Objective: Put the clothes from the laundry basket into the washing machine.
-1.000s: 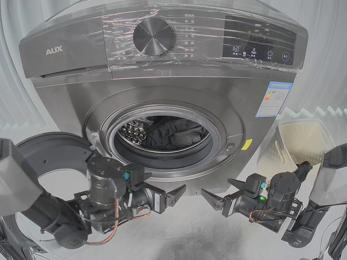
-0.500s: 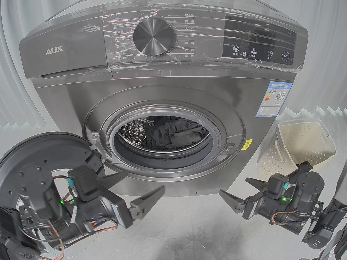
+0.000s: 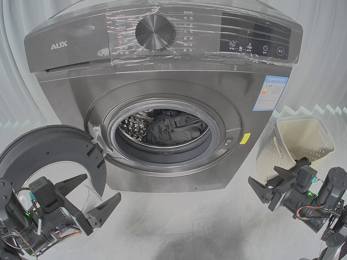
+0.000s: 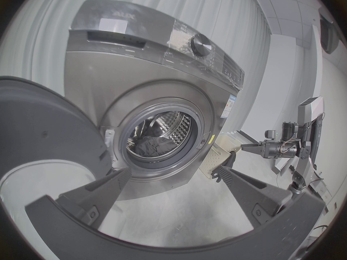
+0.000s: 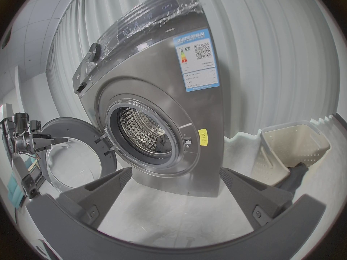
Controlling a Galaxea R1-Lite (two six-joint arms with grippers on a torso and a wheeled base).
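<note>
The grey washing machine [image 3: 162, 76] stands with its round door [image 3: 50, 152] swung open to the left. Dark clothes [image 3: 173, 129] lie inside the drum [image 5: 144, 130], also seen as clothes [image 4: 151, 145] from the left wrist. The cream perforated laundry basket [image 3: 307, 138] stands upright on the floor right of the machine, its visible inside bare. A dark garment hangs over its near rim. My left gripper [image 3: 103, 186] hangs open and empty low in front of the door. My right gripper [image 3: 262, 176] is open and empty beside the basket [image 5: 292, 145].
Pale curtains [image 3: 325, 55] hang behind and beside the machine. The grey floor [image 3: 188, 217] between my two grippers and the machine's front is bare. The open door takes up the space at the lower left.
Both grippers have drawn back from the machine's front, the left one up and to the left, the right one to the right. The head camera has shifted slightly.
</note>
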